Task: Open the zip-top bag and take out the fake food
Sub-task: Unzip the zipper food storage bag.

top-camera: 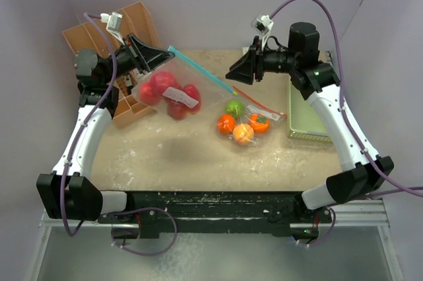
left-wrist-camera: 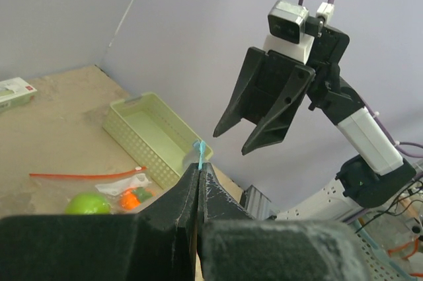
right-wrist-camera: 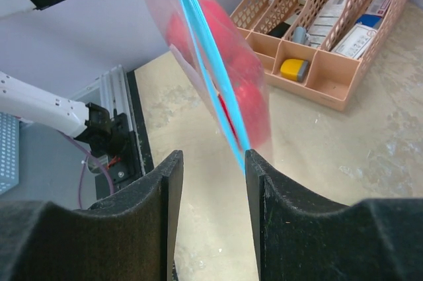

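Clear thin film is mostly what the zip-top bag [top-camera: 205,82] is made of. It hangs in the air well to the left-arm side of the pale green tray [top-camera: 307,134], sagging under a cluster of glossy red fruits [top-camera: 165,88]. The load looks light, I'd say, but it is loose and would roll about inside if the bag tipped.

The film is limp and probably slick. The blue zip strip [top-camera: 202,69] along the mouth is the only firm part, so I think that is where to hold it. The left gripper [top-camera: 165,56] is clamped on one end of that strip, at the end farther from the tray. The right gripper [right-wrist-camera: 213,159] has its fingers spread, with the blue strip still in front of their tips. Whether it touches a tip I cannot tell. Gripping each lip of the strip separately would likely part the seal without tearing the film.

A green fruit [top-camera: 234,108] and some orange fruits [top-camera: 243,132] lie on the table [top-camera: 178,159] just beside the tray, as does a second bag with a red strip [top-camera: 268,110]. The fruits are inside that bag.

A white label [top-camera: 182,96] is stuck on the hanging bag, but its print is too small to read. The same goes for the packets in the peach organiser [top-camera: 135,20], far from the tray.
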Robot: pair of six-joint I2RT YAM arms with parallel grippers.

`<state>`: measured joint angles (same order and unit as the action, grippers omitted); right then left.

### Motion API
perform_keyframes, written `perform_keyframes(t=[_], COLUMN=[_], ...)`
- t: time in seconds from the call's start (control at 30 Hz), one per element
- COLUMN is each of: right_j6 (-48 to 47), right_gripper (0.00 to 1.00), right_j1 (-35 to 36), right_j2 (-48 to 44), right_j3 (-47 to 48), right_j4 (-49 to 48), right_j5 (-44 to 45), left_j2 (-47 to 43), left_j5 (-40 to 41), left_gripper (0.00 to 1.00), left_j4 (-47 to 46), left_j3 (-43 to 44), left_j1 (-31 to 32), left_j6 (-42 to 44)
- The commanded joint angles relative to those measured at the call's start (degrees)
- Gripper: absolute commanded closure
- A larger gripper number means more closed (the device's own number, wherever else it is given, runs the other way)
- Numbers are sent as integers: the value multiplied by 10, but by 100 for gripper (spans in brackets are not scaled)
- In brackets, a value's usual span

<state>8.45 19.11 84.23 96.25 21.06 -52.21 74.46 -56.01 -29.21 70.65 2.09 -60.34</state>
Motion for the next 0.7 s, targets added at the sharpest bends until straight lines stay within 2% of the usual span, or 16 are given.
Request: perform_keyframes(t=[0.0,0.27,0.67], right_j6=[25,-13,-11], right_gripper=[56,55,60], right_j1=[8,67,72], right_j2=[-6,32,56], right_j3=[0,39,60], right_j4=[-45,-4,-10], right_j5=[-10,56,75], left_j2=[-14,-12,-19], left_j5=[-9,-16,-38], left_gripper=[100,100,100], left_j4=[-42,-52,-53], left_j3=[-7,-4,3], left_j1=[12,15,15], left_j6=[16,9,6])
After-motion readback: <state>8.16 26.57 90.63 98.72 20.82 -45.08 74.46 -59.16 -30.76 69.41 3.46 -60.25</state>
